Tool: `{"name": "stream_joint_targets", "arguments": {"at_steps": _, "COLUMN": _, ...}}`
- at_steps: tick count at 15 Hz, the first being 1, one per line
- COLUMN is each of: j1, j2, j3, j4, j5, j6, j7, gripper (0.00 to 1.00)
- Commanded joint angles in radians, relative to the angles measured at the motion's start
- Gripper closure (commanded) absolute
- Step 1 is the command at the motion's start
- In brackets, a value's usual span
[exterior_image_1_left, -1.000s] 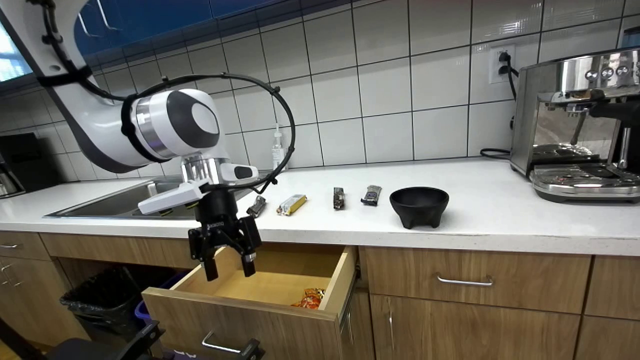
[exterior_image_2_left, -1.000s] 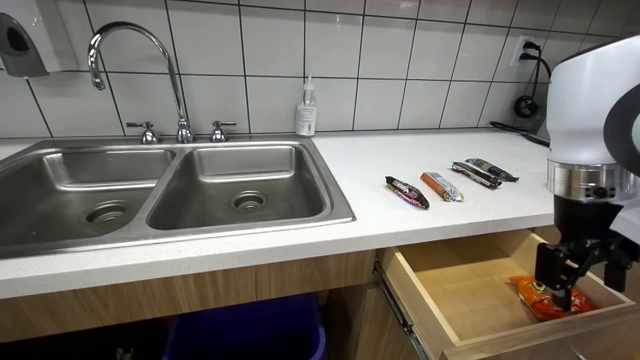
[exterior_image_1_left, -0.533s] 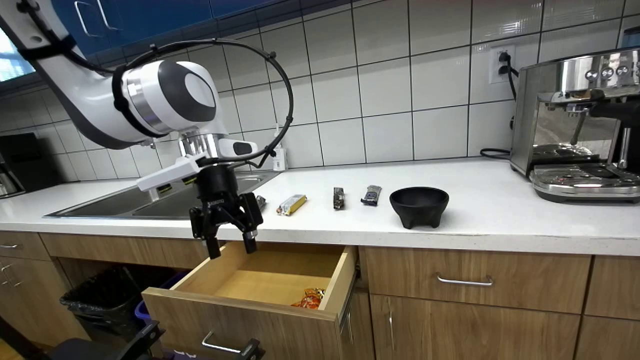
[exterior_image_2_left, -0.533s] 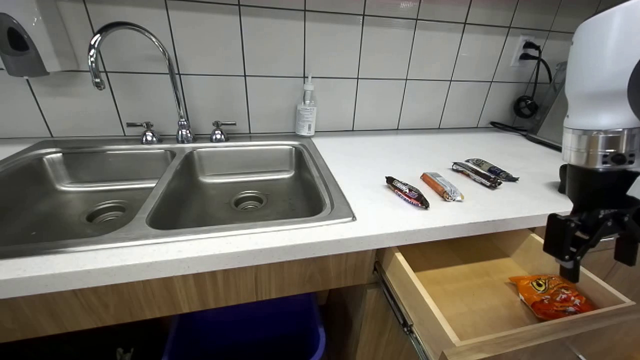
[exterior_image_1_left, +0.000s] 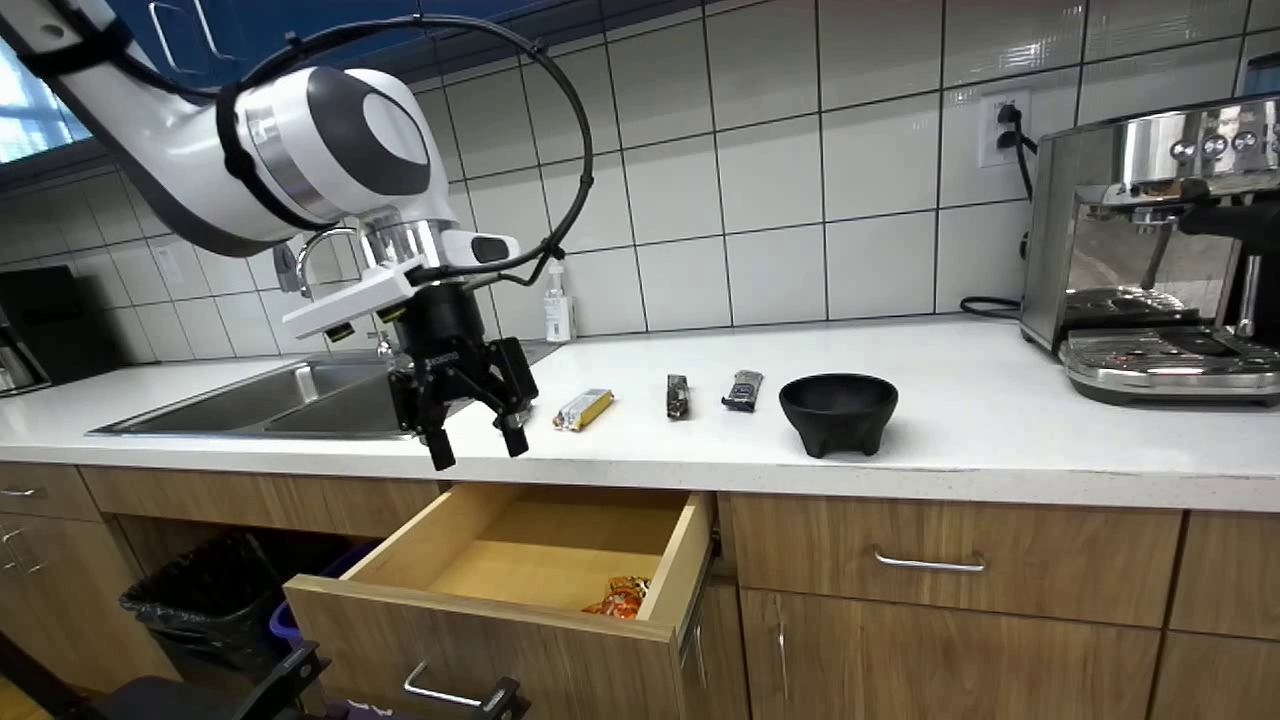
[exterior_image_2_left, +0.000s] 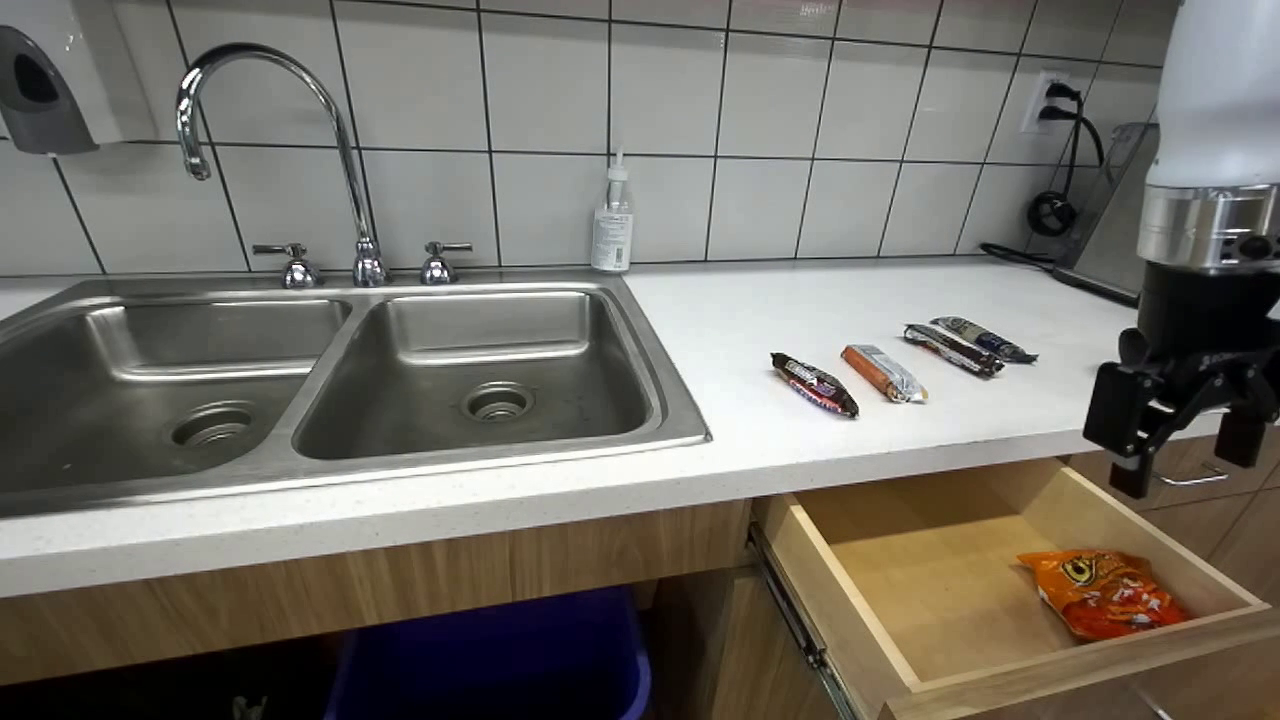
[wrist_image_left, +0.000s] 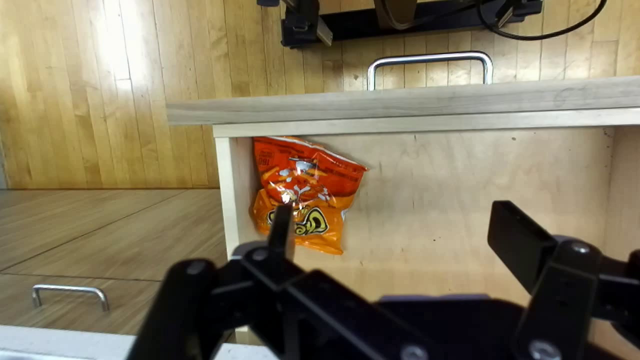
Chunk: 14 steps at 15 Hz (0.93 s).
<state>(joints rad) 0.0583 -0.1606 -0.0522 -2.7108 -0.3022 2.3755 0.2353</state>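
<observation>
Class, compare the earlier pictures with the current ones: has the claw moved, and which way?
Yes, the claw rose: in an exterior view, its fingertips showed below the white countertop's front edge before and now look about level with it.

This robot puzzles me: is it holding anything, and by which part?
Nothing is held: the black fingers stand open; a shiny orange snack bag lies in the pale wooden drawer.

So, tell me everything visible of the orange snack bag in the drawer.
The orange snack bag is a glossy, crinkled packet, plastic by its look, orange at one end and red at the other, with a yellow and black logo and printed artwork. It looks unopened and lies flat on the bottom of the open drawer, in a front corner. The open pincer hangs higher up, not touching it.
</observation>
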Motion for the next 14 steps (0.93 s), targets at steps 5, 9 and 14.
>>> {"name": "stream_joint_targets", "arguments": {"at_steps": 5, "j1": -0.04, "j2": 0.038, "j3": 0.028, "j4": 0.127, "j5": 0.031, "j6": -0.045, "j7": -0.077, "gripper": 0.0}}
{"name": "stream_joint_targets", "arguments": {"at_steps": 9, "j1": -0.032, "j2": 0.102, "j3": 0.034, "j4": 0.22, "j5": 0.054, "j6": -0.056, "j7": -0.08, "gripper": 0.0}}
{"name": "stream_joint_targets", "arguments": {"at_steps": 14, "j1": -0.024, "j2": 0.214, "j3": 0.048, "j4": 0.362, "j5": 0.096, "j6": -0.092, "j7": -0.079, "gripper": 0.0}}
